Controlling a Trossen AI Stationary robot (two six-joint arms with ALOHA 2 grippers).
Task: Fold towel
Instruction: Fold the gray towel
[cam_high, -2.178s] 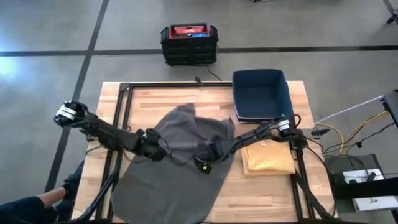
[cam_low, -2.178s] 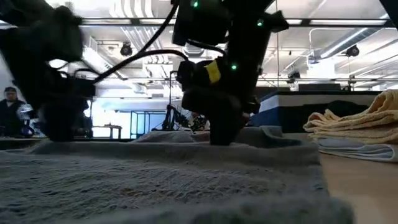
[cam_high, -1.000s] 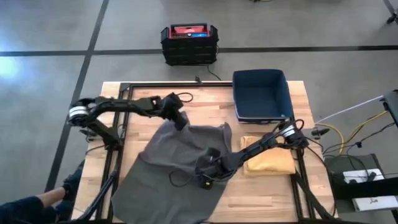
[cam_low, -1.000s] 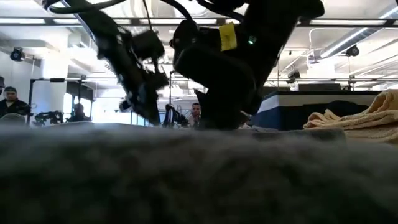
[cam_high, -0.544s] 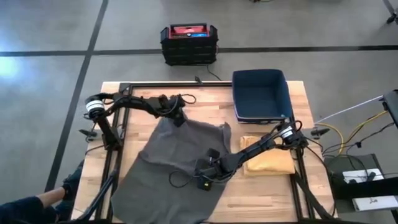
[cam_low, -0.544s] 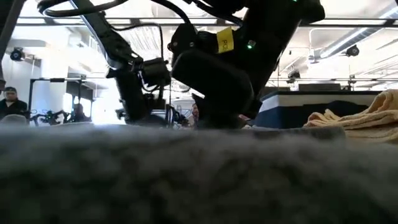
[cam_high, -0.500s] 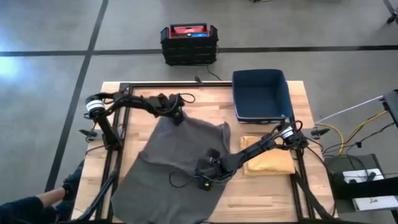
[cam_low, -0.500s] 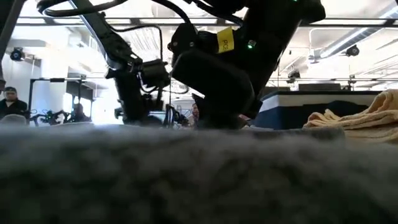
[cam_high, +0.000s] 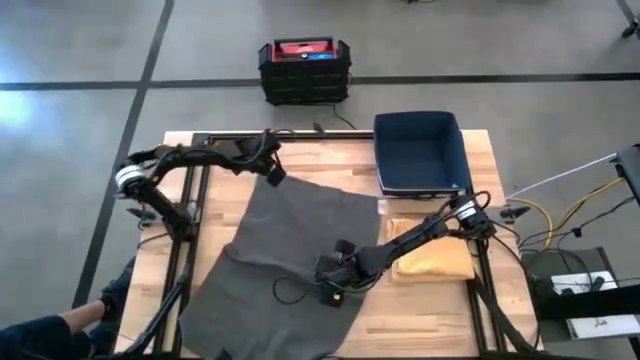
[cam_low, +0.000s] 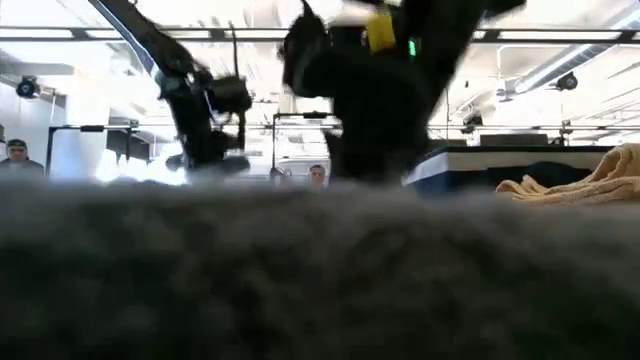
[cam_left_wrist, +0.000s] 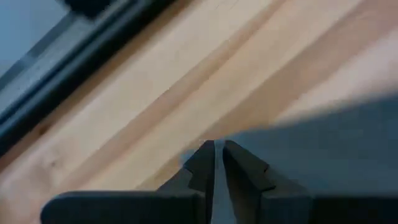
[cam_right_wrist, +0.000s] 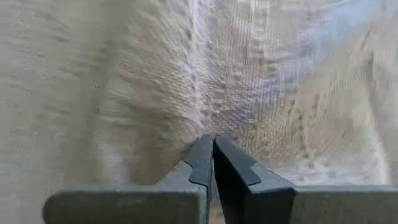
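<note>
Overhead view straight down, low view level across the towel (cam_low: 300, 270), wrist views pressed close above it.

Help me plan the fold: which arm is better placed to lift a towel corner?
Probably the left. Its pincer sits at the far corner of the grey towel, while the right pincer rests mid-cloth, away from any corner.

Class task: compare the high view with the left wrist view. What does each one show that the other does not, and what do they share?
Only the high view shows the whole layout: the gray towel spread flat, the right gripper over its near part, the blue bin, the folded yellow towel and the black crate on the floor. Only the left wrist view shows the left gripper up close, jaws nearly together over the towel's edge. Both show the wooden table and the gray towel's far corner.
</note>
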